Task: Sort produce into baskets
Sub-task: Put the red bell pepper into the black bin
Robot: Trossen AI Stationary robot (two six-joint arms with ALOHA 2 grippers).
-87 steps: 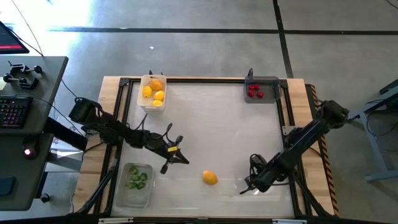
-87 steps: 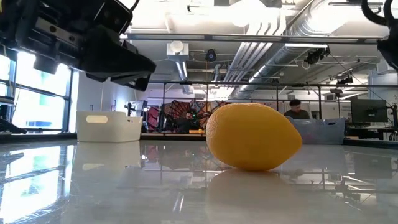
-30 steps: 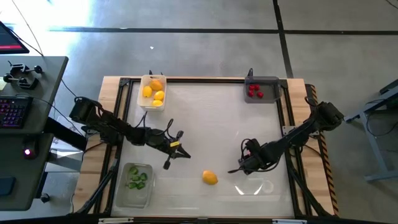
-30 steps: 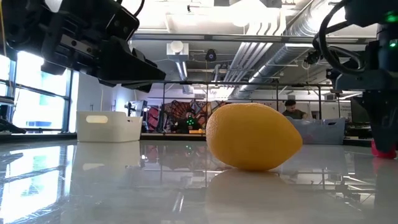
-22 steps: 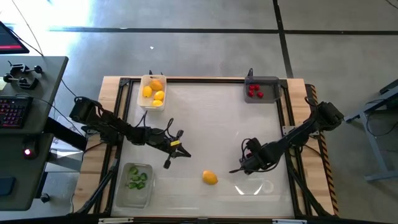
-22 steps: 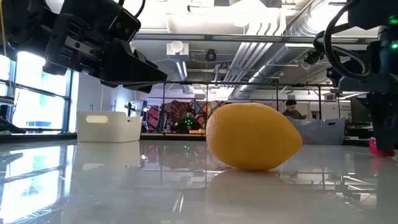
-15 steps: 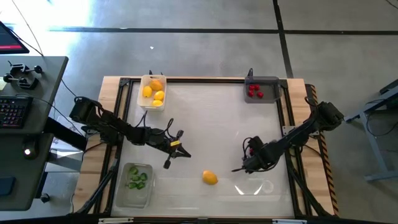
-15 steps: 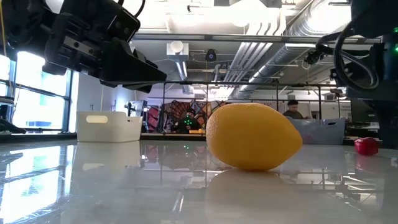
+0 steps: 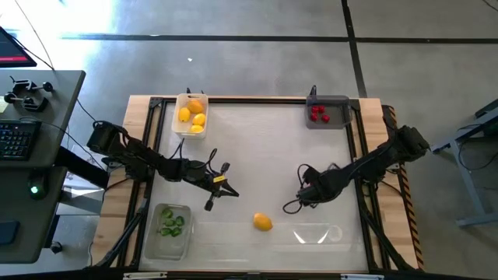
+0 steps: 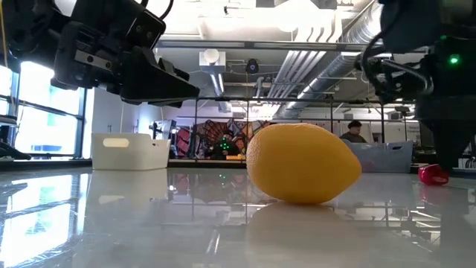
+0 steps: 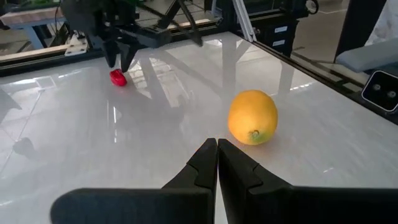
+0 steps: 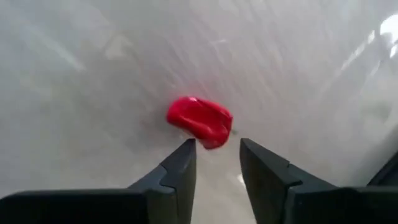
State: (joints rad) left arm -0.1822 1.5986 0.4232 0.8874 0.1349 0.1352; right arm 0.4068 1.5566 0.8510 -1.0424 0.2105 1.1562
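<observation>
A small red berry (image 12: 200, 121) lies on the white table. My right gripper (image 12: 214, 149) points steeply down just over it, open, with its fingertips short of the berry on either side and touching nothing. The left wrist view shows the same berry (image 11: 118, 78) under my right gripper (image 11: 119, 61). A yellow-orange lemon-shaped fruit (image 9: 263, 222) rests on its side near the front middle. My left gripper (image 9: 233, 195) hovers shut to the left of that fruit (image 11: 252, 117).
At the far left stands a white tray (image 9: 178, 124) holding yellow and orange fruit. The dark grey tray (image 9: 330, 102) at the far right holds red berries. A clear tray (image 9: 156, 243) at the near left holds green pieces. The table's middle is bare.
My right gripper has shifted a little toward the table's far edge and rolled about its wrist. The red berry, under that gripper a second ago, has slid a short way across the table and lies just below the fingers.
</observation>
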